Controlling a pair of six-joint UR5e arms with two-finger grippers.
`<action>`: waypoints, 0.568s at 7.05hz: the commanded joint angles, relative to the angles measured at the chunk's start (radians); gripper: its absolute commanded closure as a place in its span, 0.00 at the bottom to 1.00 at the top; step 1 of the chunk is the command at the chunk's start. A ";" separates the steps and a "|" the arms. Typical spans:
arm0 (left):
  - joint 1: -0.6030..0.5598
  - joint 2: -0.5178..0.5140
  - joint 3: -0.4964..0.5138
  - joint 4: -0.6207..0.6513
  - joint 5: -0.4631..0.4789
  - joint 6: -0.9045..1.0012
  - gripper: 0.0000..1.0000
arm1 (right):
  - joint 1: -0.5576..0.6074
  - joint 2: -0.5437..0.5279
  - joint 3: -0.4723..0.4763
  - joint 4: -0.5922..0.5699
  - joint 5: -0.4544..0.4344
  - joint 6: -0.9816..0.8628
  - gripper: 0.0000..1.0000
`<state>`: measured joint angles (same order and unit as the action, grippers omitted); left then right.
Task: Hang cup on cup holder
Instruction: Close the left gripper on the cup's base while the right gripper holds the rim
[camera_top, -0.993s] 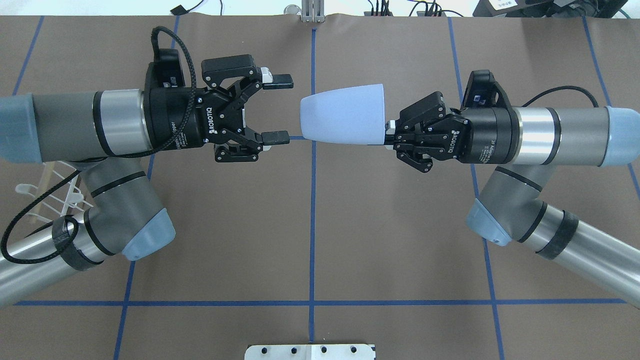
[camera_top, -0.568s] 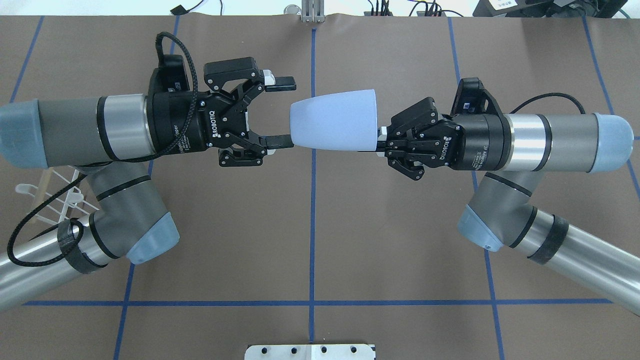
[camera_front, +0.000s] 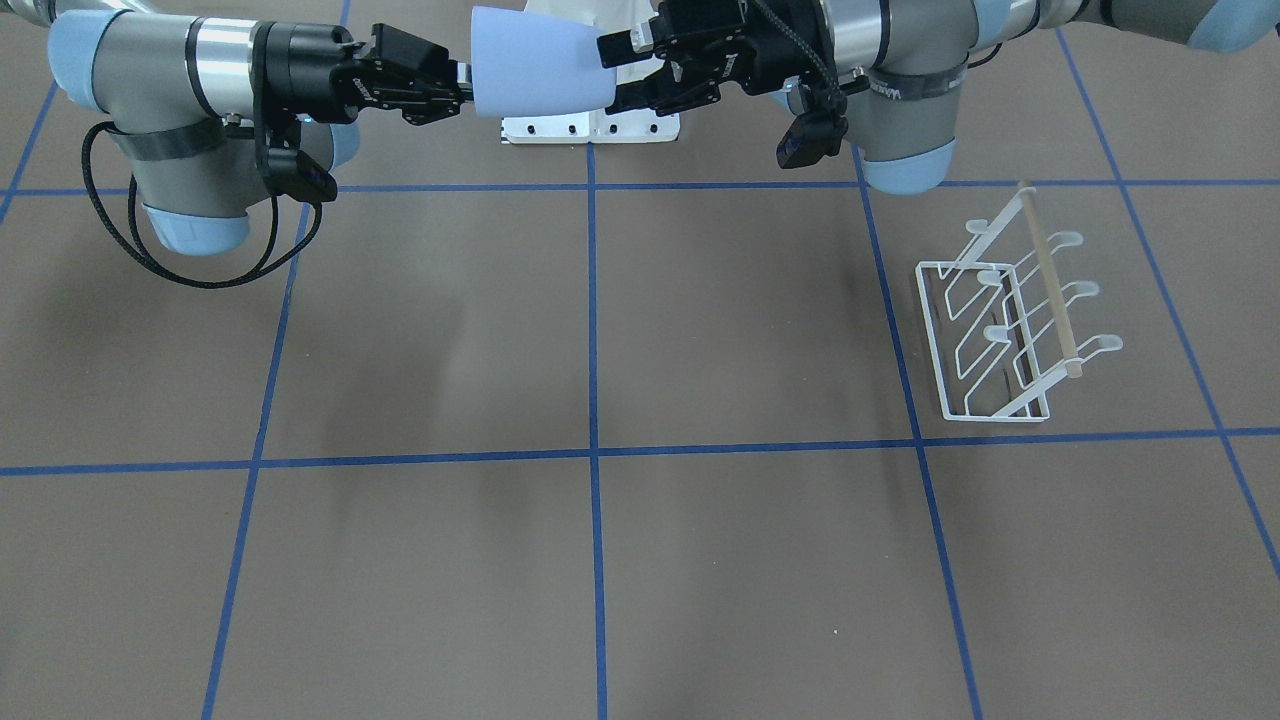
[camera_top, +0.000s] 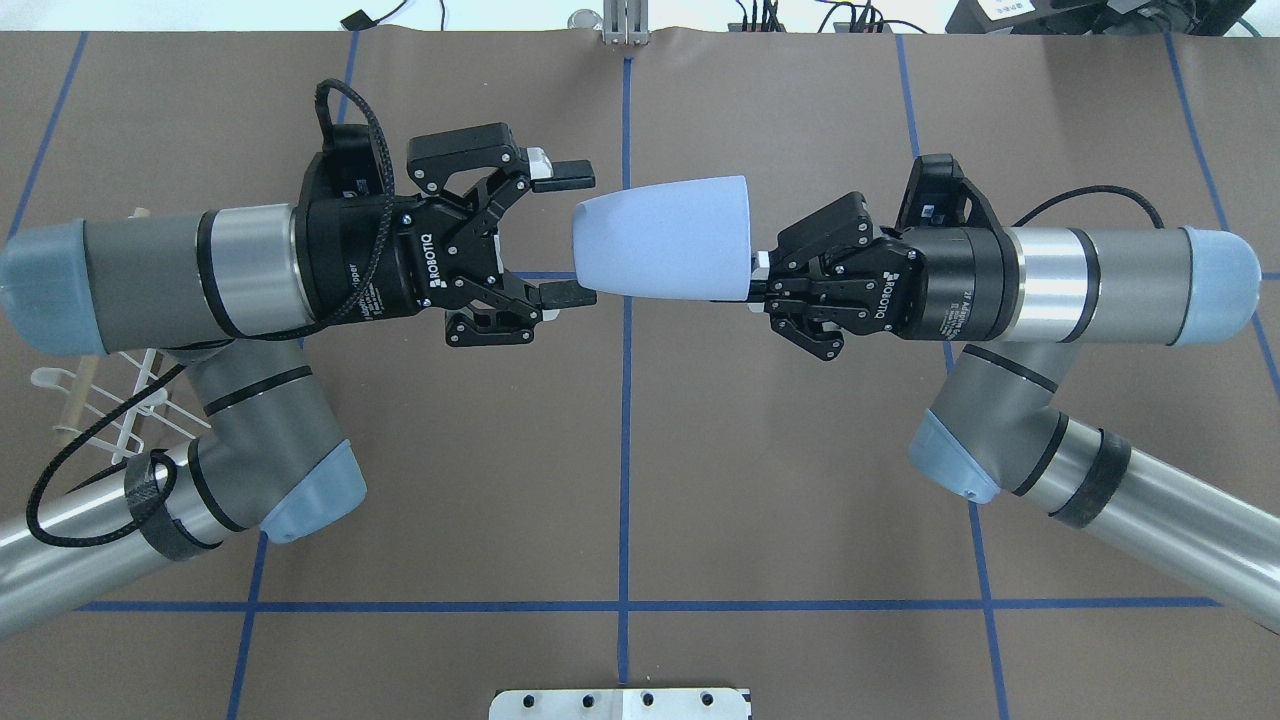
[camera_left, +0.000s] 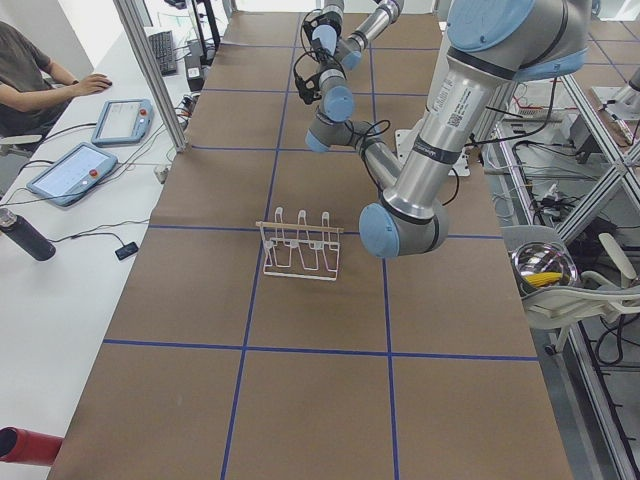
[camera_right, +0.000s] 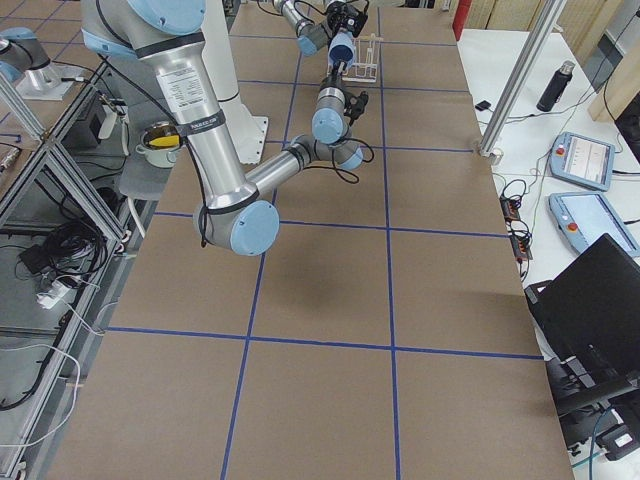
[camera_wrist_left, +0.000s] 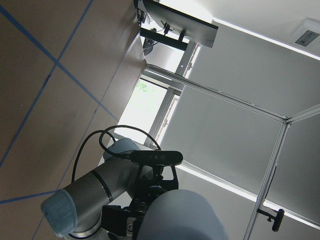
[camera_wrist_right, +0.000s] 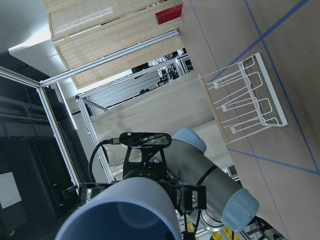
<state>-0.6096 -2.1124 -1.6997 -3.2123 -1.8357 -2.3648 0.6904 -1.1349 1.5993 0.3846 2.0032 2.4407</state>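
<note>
Black left hand (camera_top: 568, 237) reads ROBOTIQ; grey-silver arm (camera_top: 150, 280), pale-blue caps (camera_top: 40, 290).

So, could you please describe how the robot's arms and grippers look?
Both the left arm and right arm are grey tubes with silver bands and light-blue joint caps. The left gripper and right gripper are black, with linkage fingers and white ROBOTIQ lettering. A black cable runs to each wrist.

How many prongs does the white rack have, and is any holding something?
6: three on each side of the wooden rod of the cup holder, all bare. The cup is mid-air in the right gripper.
</note>
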 joint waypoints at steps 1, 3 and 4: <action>0.036 -0.004 -0.001 -0.037 0.077 -0.001 0.02 | -0.011 0.000 -0.010 0.030 -0.012 0.007 1.00; 0.037 -0.009 0.000 -0.037 0.088 -0.001 0.02 | -0.017 0.000 -0.012 0.066 -0.012 0.037 1.00; 0.037 -0.011 0.000 -0.037 0.093 -0.001 0.02 | -0.018 0.000 -0.012 0.068 -0.012 0.038 1.00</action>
<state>-0.5733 -2.1212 -1.7000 -3.2487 -1.7504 -2.3654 0.6747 -1.1351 1.5881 0.4448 1.9909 2.4721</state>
